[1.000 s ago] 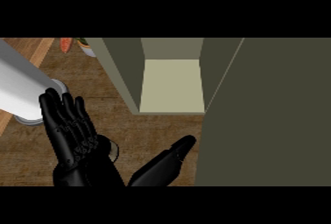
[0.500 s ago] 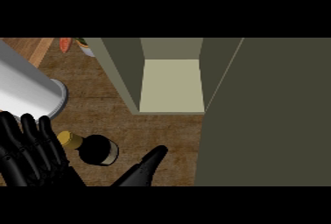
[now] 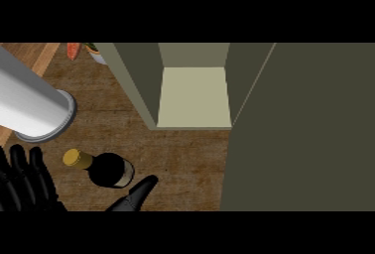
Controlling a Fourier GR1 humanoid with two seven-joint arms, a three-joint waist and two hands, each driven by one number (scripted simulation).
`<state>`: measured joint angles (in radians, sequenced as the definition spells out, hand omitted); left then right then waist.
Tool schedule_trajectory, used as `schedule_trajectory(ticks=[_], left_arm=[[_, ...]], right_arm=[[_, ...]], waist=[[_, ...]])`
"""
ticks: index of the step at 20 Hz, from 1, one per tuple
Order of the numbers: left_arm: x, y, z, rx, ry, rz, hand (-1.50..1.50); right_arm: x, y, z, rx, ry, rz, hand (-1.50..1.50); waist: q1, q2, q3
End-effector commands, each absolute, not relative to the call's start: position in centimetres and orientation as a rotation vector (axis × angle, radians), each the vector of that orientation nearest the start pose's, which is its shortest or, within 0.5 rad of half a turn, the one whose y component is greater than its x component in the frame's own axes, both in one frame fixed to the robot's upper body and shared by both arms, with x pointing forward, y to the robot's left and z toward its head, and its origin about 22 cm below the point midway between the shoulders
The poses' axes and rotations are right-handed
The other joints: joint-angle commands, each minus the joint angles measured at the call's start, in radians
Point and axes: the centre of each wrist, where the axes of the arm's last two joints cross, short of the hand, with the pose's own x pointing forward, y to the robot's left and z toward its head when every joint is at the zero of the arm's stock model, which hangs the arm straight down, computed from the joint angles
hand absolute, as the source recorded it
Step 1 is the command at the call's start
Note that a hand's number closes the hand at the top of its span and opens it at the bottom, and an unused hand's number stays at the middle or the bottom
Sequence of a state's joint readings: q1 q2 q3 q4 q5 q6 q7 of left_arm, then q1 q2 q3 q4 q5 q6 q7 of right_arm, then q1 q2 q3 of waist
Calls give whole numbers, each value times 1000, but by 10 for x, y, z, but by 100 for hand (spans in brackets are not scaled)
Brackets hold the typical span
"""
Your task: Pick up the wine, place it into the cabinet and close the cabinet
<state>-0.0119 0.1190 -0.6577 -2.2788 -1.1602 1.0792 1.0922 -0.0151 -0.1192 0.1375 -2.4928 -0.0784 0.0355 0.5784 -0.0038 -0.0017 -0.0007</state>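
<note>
The wine bottle [image 3: 110, 170] is dark with a gold cap and stands on the wooden counter at the lower left. My left hand [image 3: 26, 181] shows at the lower left edge, open with fingers straight and pointing up, just left of the bottle. Its thumb [image 3: 137, 195] spreads out to the right and reaches under the bottle's lower right side. The bottle sits in the gap between fingers and thumb, and nothing is curled round it. The cabinet [image 3: 194, 96] stands open beyond the bottle, its pale shelf bare. My right hand is not visible.
The open cabinet door [image 3: 307, 129] fills the right side as a tall dark panel. A white and grey roll stands at the upper left, ending close above the bottle. An orange object [image 3: 74, 49] and a pale pot [image 3: 97, 54] sit at the far left.
The left hand has slid down toward the lower left edge, uncovering the wine bottle it hid before. The white and grey roll has stayed where it was.
</note>
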Motion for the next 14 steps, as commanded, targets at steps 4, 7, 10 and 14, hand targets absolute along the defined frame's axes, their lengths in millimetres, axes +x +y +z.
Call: schedule_trajectory(ticks=[4, 7, 10, 14], left_arm=[[157, 150, 128, 497, -1688, 664, -150], [155, 146, 119, 494, -1679, 680, -150], [159, 138, 91, 514, -1678, 676, -150], [149, 157, 83, 574, -1666, 680, -150]], right_arm=[[127, -216, 204, 208, -1928, 260, -150], [114, -216, 216, 207, -1943, 251, -150], [126, -209, 214, 235, -1931, 245, -150], [125, -216, 215, 205, -1938, 259, -150]], waist=[[-4, 2, 0], [-4, 1, -1], [-6, 2, -2], [-3, 0, -3]])
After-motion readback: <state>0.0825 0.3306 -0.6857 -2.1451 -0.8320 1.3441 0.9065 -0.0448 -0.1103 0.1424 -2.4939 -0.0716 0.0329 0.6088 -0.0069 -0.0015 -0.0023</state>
